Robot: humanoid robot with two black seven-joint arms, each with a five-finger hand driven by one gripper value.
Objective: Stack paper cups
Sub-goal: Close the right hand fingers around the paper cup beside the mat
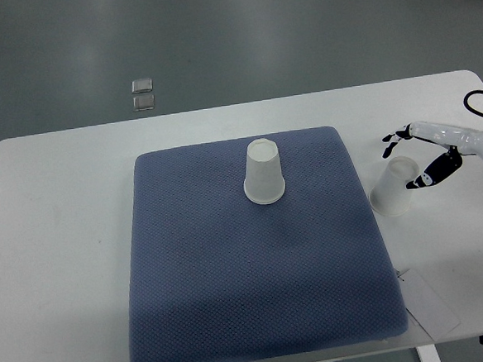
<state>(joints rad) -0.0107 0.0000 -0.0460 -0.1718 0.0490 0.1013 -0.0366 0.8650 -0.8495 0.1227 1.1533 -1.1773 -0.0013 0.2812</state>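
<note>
Blue fabric covers part of the white table [55, 244] as a square mat [255, 263]. One paper cup [264, 173] stands upside down on the mat, near the middle of its far edge. A second cup [394, 186] sits off the mat on the bare table, just beside the mat's right edge, also upside down and leaning a little. The right hand [422, 156] comes in from the right edge and reaches over that second cup, its dark-tipped fingers [392, 140] spread apart, the thumb close against the cup's right side; whether it truly touches cannot be told. A white tag [430, 304] lies by the mat's near right corner.
</note>
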